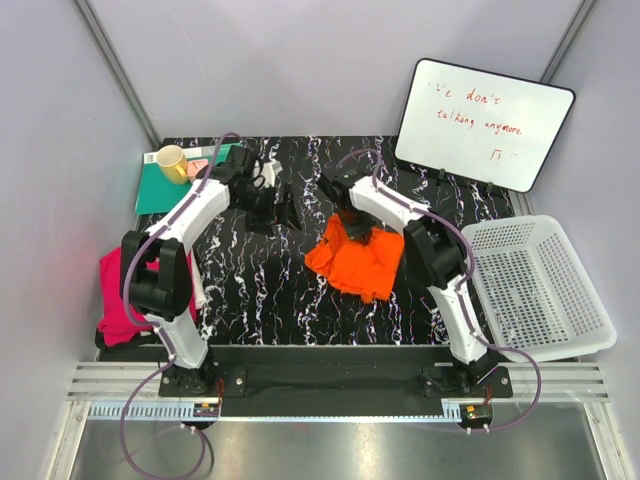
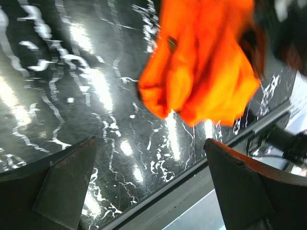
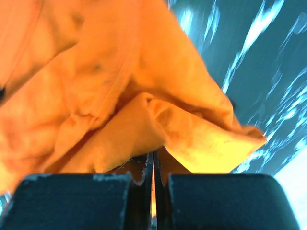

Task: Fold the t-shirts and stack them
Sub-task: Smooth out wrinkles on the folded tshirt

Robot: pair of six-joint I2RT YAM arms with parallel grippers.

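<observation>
The bright orange t-shirt (image 1: pixel 357 260) is bunched in the middle of the black marbled table. My right gripper (image 1: pixel 353 224) is shut on its upper edge, and cloth (image 3: pixel 120 91) drapes over the fingers. The shirt also shows in the left wrist view (image 2: pixel 201 67). My left gripper (image 1: pixel 283 210) is open and empty, to the shirt's left and apart from it. The magenta-pink t-shirt (image 1: pixel 117 295) lies crumpled at the table's left edge, partly behind the left arm.
A white perforated basket (image 1: pixel 535 285) stands at the right. A teal-green mat (image 1: pixel 160 185) with a yellow mug (image 1: pixel 171 162) lies at the back left. A whiteboard (image 1: pixel 484 122) leans at the back right.
</observation>
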